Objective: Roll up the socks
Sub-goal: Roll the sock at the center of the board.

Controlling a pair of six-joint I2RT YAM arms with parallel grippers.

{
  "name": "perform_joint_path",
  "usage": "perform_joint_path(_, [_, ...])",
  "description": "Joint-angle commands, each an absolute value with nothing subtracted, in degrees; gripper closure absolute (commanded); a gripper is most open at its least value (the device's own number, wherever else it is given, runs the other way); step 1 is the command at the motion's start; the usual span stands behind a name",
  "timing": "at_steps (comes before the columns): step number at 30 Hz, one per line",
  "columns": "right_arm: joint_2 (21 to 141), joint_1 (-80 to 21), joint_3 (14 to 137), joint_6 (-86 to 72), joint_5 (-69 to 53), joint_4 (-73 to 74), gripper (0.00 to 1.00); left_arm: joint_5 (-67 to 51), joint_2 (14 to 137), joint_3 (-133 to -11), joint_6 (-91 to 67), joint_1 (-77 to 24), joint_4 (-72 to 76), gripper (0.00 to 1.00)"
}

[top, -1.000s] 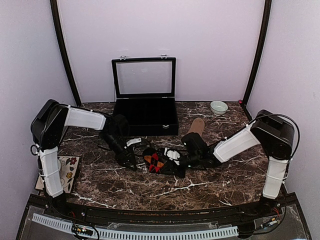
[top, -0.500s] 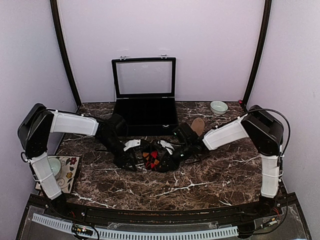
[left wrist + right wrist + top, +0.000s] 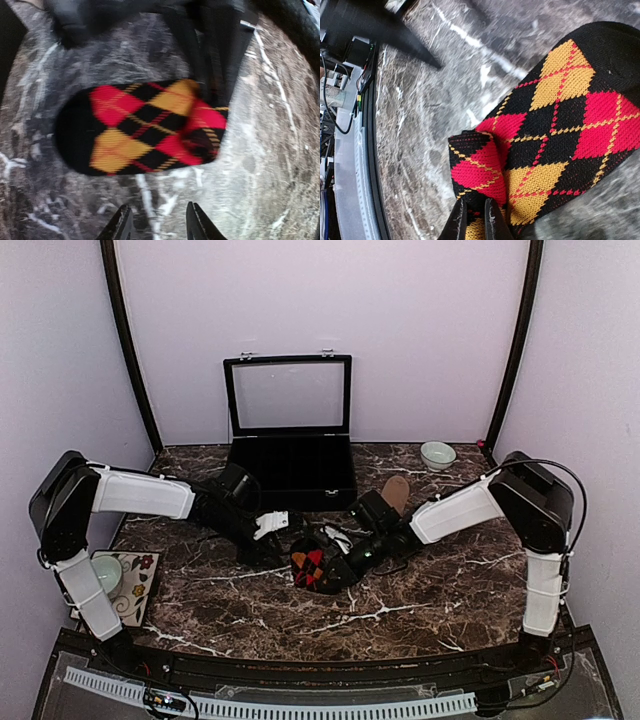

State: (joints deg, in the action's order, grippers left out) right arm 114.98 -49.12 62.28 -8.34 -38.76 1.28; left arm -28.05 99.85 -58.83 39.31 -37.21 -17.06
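The black sock with red, orange and yellow argyle diamonds [image 3: 314, 568] lies on the marble table's middle. One end is folded back over the rest [image 3: 480, 165]. My right gripper [image 3: 474, 220] is shut on that folded end, and it sits at the sock's right in the top view [image 3: 333, 552]. My left gripper [image 3: 159, 224] is open with bare marble between its fingers, a short way from the sock's long side [image 3: 145, 127]. From above it stands left of the sock [image 3: 279, 536]. The tan-brown sock [image 3: 396, 491] lies behind the right arm, partly hidden.
A black case [image 3: 290, 472] with its glass lid raised stands at the back middle. A small pale bowl [image 3: 437, 454] sits at the back right. A cup on a floral mat [image 3: 108, 573] is at the table's left edge.
The right gripper has carried the sock's end over to the left and folded it back. The left gripper has drawn back toward the case, and its jaws have narrowed.
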Motion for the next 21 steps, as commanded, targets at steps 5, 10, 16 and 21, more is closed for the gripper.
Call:
perform_joint_path(5, [116.73, -52.75, 55.85, -13.18, -34.35, 8.86, 1.0, -25.88, 105.83, -62.08, 36.84, -39.35, -12.61, 0.61])
perform_joint_path(10, [115.27, -53.24, 55.53, -13.8, -33.63, 7.74, 1.0, -23.09, 109.67, -63.89, 35.59, -40.57, -12.08, 0.62])
perform_joint_path(16, [112.76, -54.16, 53.17, -13.54, -31.2, 3.54, 1.0, -21.43, 111.69, -65.11, 33.86, -40.61, -12.54, 0.63])
perform_joint_path(21, [113.48, -54.54, 51.78, -15.92, -32.49, 1.03, 1.0, -23.46, 112.69, -66.07, 32.92, -40.61, -13.61, 0.63])
